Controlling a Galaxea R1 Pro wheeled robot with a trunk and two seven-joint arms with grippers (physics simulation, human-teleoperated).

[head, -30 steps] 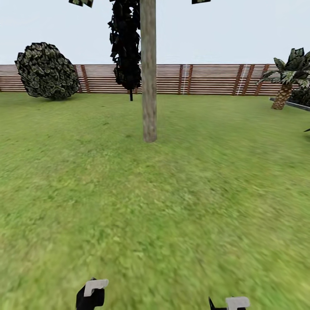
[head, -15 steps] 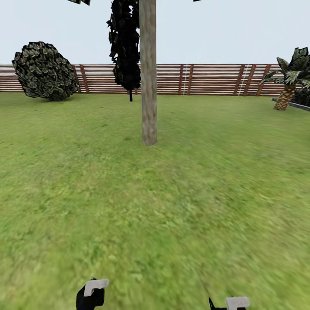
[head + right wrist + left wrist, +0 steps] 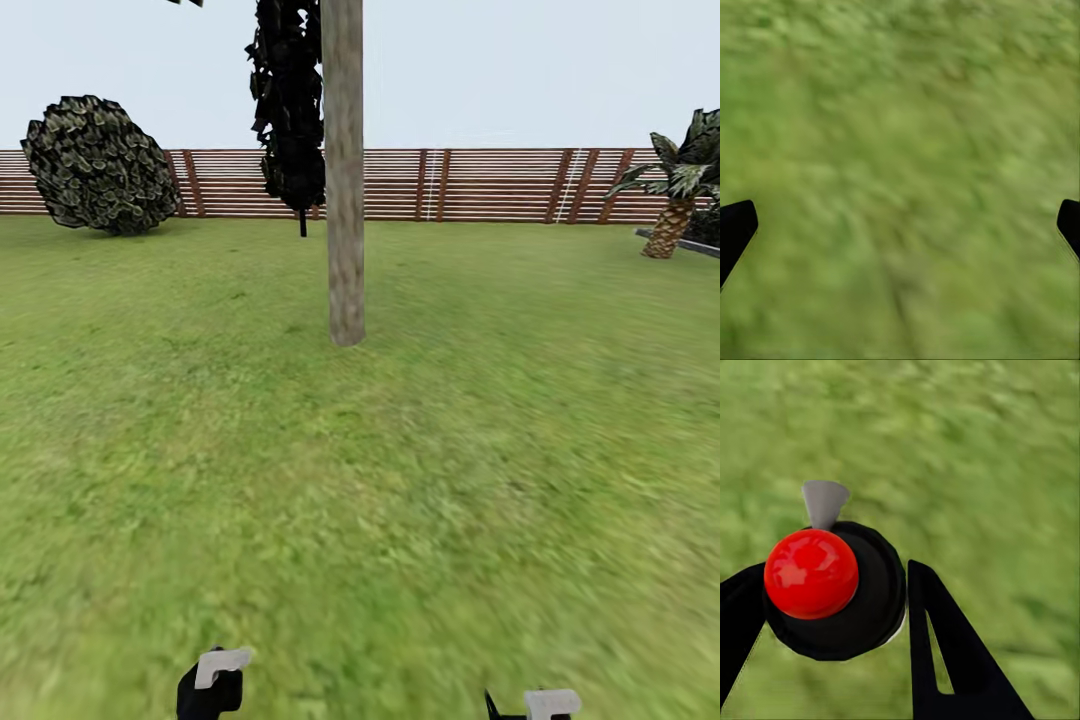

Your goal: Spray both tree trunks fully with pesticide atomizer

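You have the pesticide atomizer (image 3: 832, 592) in your left hand (image 3: 825, 607): the left wrist view shows its dark round body with the red top and the pale grey trigger head pinched between the two black fingers (image 3: 945, 652), hanging over grass. In the head view that hand sits at about 7 o'clock at the lower edge, with a grey piece of the gripper poking up. So the pickup looks done, and what is left is all of the spraying.

The tree trunk (image 3: 345, 200) stands at 12 o'clock from you, well apart across open lawn (image 3: 400, 480), its bark pale and plain with no sign of coating that I can make out (so judge it as unsprayed). You need to close that gap before the nozzle is any use. Behind it runs the slatted fence (image 3: 500, 185), with a rounded bush (image 3: 100, 165) at 10 o'clock and a palm-like plant (image 3: 680, 190) at 2 o'clock.

Your right hand (image 3: 900, 225) is spread wide and holds nothing; its two fingertips sit at opposite edges of the right wrist view, over grass.

The trunk's crown is cut off at the top edge, and the dark foliage (image 3: 290, 100) beside it is a separate narrow tree farther back. Which way the nozzle points relative to the trunk is hard to tell. The grass is blurred in both wrist views.
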